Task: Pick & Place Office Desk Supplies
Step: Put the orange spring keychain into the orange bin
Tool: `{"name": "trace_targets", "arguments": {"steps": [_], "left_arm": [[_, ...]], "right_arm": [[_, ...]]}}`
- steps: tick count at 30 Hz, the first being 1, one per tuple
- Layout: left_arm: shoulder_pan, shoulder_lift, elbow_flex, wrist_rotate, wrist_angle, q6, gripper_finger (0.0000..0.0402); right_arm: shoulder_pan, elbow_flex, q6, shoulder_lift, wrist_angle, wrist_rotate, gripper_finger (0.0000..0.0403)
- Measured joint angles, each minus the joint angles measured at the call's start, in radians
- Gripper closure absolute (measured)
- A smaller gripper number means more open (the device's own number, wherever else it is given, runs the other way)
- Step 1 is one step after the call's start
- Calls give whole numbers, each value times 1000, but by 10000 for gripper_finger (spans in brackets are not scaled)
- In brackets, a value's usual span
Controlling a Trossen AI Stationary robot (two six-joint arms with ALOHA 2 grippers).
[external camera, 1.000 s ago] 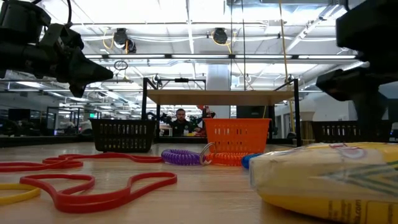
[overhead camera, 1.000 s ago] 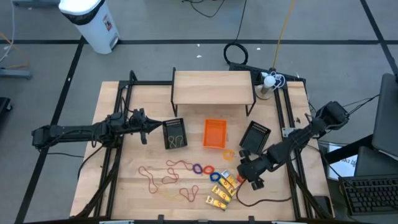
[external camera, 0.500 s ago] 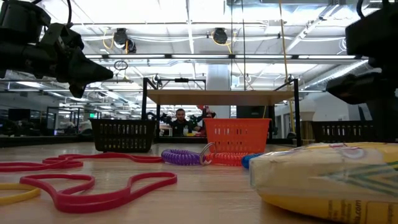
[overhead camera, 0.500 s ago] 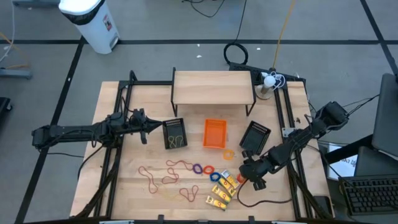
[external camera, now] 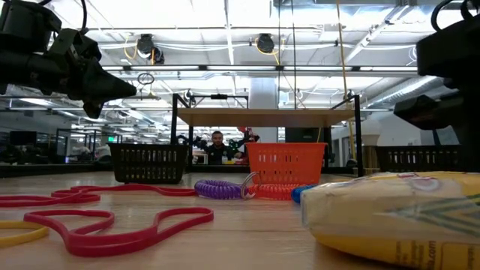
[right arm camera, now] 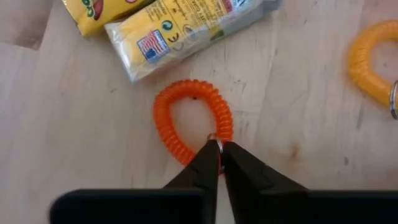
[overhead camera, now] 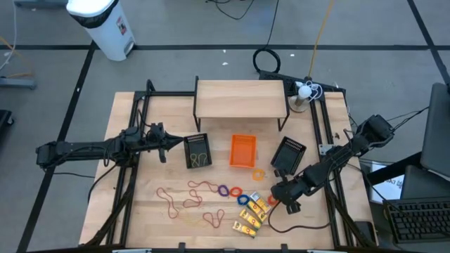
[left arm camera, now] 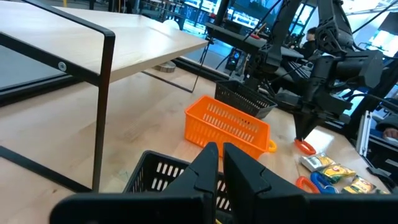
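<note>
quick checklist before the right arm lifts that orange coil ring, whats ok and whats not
1. Right gripper shut on the orange coil ring: ok, its tips pinch the coil at the metal loop.
2. Ring free of the yellow packets: ok, a gap of bare wood lies between them.
3. Grip firm enough to hold in a lift: cannot tell, only the coil's edge is caught.
4. Orange basket open to receive: ok, nothing covers it.
5. Left gripper out of the way: ok, shut, beside the black basket, far from the ring.

Overhead and table-level views share the orange basket (overhead camera: 243,150); wrist cameras sit close.
</note>
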Motion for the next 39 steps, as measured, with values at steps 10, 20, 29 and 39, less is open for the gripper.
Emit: {"name": "trace_targets", "arguments": {"steps": [10, 20, 29, 39], "left_arm": [[0, 0, 0, -1, 1, 12, 378], [0, 0, 0, -54, 8, 28, 378], [0, 0, 0, -54, 8, 35, 378], [0, 0, 0, -12, 6, 23, 378]], "right_arm": [[0, -1, -55, -195, 56, 61, 401], [-29, -125, -202, -610, 304, 111, 402], [-91, -328, -303, -933, 459, 196, 402], [-161, -448, -225, -1082, 507, 262, 403]]}}
